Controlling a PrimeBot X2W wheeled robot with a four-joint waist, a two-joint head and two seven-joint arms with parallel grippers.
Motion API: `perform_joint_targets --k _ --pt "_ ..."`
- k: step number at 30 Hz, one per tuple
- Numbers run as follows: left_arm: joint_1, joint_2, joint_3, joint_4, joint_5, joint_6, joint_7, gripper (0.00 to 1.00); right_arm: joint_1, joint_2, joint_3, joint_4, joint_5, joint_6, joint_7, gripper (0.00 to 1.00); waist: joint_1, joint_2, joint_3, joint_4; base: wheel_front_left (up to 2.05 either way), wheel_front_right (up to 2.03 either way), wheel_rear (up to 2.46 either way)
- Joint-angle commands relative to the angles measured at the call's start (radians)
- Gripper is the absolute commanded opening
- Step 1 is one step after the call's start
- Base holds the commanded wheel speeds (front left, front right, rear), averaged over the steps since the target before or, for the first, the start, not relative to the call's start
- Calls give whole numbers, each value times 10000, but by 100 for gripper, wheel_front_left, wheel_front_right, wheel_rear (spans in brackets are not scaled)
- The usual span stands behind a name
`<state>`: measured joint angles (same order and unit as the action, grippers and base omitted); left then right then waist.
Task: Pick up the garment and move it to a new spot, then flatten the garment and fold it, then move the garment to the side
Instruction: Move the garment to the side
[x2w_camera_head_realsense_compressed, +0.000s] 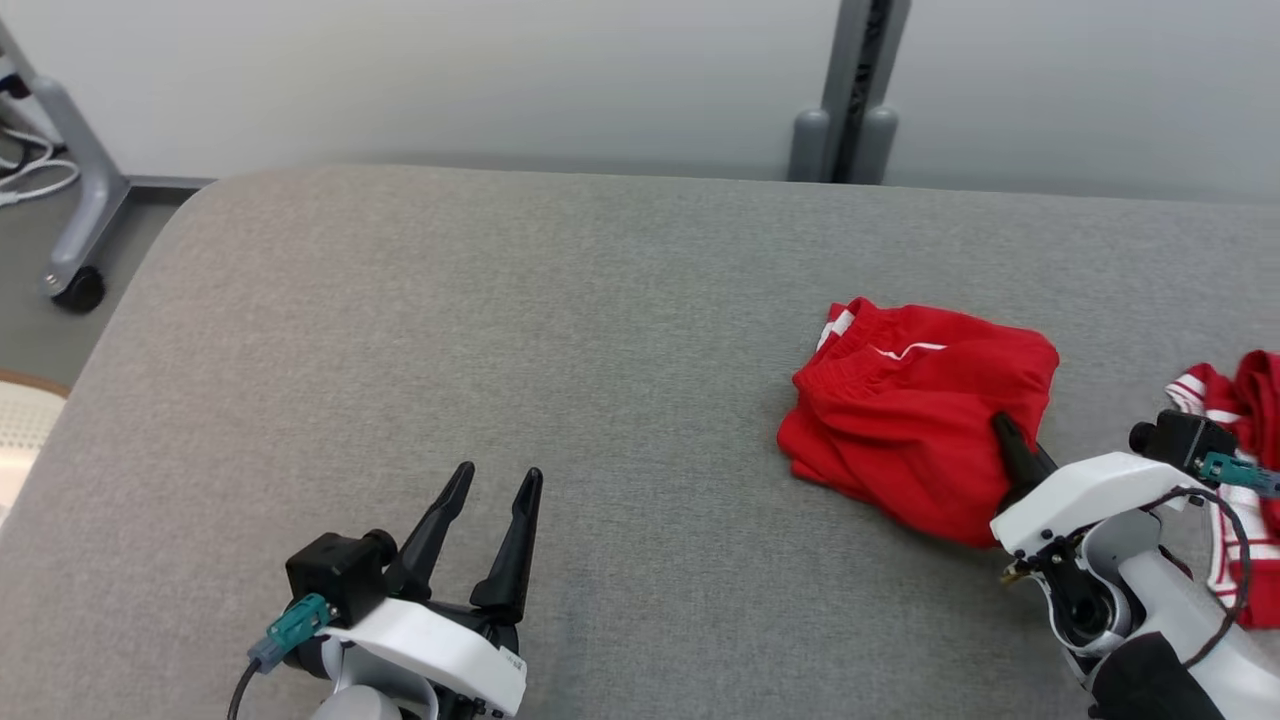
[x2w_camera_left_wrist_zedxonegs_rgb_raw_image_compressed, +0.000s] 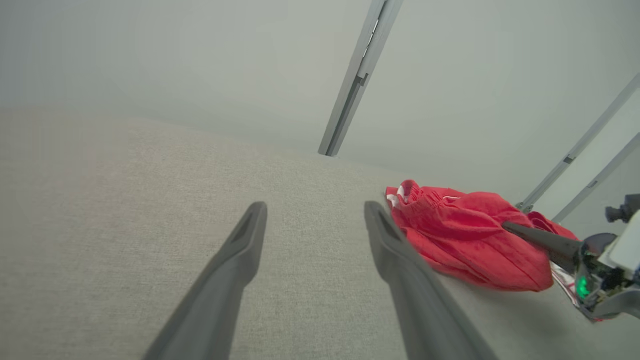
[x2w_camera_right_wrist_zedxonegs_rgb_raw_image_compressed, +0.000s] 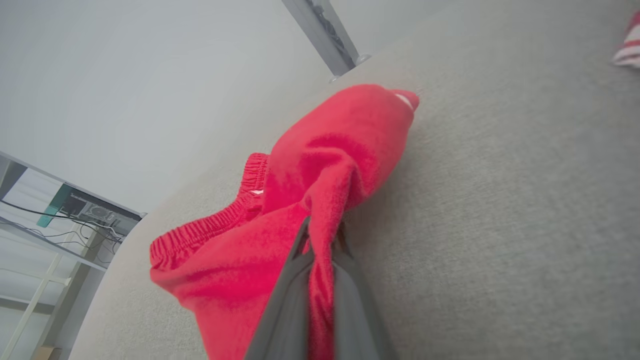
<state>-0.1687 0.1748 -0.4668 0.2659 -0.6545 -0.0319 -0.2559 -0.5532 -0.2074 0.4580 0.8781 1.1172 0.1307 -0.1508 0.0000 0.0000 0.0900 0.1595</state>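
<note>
Bench (x2w_camera_head_realsense_compressed: 500, 320), one: grey upholstered top with a rounded far left corner, carrying all the cloth items. Garments, two. First, the red garment (x2w_camera_head_realsense_compressed: 910, 400): a bunched piece with an elastic gathered band and a little white trim, lying on the right half of the bench, about midway between the far and near edges. In the left wrist view it (x2w_camera_left_wrist_zedxonegs_rgb_raw_image_compressed: 470, 240) sits low and rumpled on the upholstery; in the right wrist view (x2w_camera_right_wrist_zedxonegs_rgb_raw_image_compressed: 320, 170) one fold is pulled up into a ridge. Second, a red-and-white striped garment (x2w_camera_head_realsense_compressed: 1255, 400), crumpled at the right edge of the bench, apart from the first and just beside the right arm's wrist. Grippers, two. Right gripper (x2w_camera_head_realsense_compressed: 1003, 428): fingers pressed together, pinching a fold of the red garment at its near right corner, with cloth caught between the dark fingers (x2w_camera_right_wrist_zedxonegs_rgb_raw_image_compressed: 322, 235). Left gripper (x2w_camera_head_realsense_compressed: 500, 472): jaws spread wide, holding nothing, over the near left part of the bench, with bare upholstery between it (x2w_camera_left_wrist_zedxonegs_rgb_raw_image_compressed: 315, 207) and the red garment. Surroundings: one grey upright post (x2w_camera_head_realsense_compressed: 855, 90) behind the far edge, flanked by two short grey cylinders at its foot; one grey stand leg (x2w_camera_head_realsense_compressed: 80, 190) beyond the far left corner, ending in a black caster (x2w_camera_head_realsense_compressed: 78, 288); white cables (x2w_camera_head_realsense_compressed: 35, 175) on the floor beside it.
</note>
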Motion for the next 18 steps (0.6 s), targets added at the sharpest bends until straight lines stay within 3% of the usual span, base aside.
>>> perform_joint_targets --k 1,11,18 --pt "31 57 37 -100 -19 74 2 100 251 -219 12 -303 57 2 -119 0 0 0 -225 -556 0 0 0" --pt "123 212 171 -419 -41 225 41 100 1077 -829 447 -2372 -26 2 386 0 0 0 -162 -2366 0 0 0" --pt "-17 222 145 -482 -23 240 58 100 1301 -1041 500 -3054 -155 2 785 0 0 0 -99 -3134 0 0 0"
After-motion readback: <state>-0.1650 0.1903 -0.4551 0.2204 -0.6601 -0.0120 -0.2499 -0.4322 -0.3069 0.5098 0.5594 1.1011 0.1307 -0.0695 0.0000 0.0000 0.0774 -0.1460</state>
